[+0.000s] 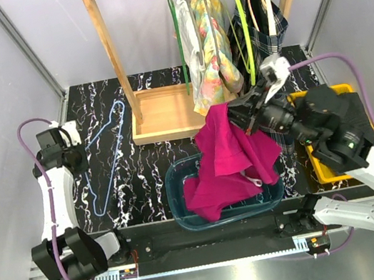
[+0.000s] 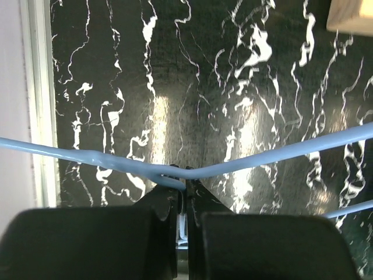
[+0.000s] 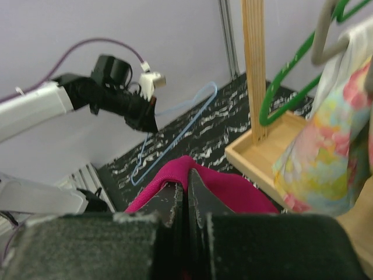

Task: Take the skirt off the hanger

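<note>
The left wrist view shows the left gripper (image 2: pixel 185 191) pinched shut on the blue hanger (image 2: pixel 280 153), which is bare of cloth, with the table (image 2: pixel 233 87) beneath. The right wrist view shows the right gripper (image 3: pixel 187 192) clamped on the skirt (image 3: pixel 233 189) at its upper edge. From above, the skirt hangs from that gripper into the bin (image 1: pixel 172 184) by the table's front edge. The rack (image 1: pixel 168 114) stands just behind, and open tabletop separates bin and hanger.
</note>
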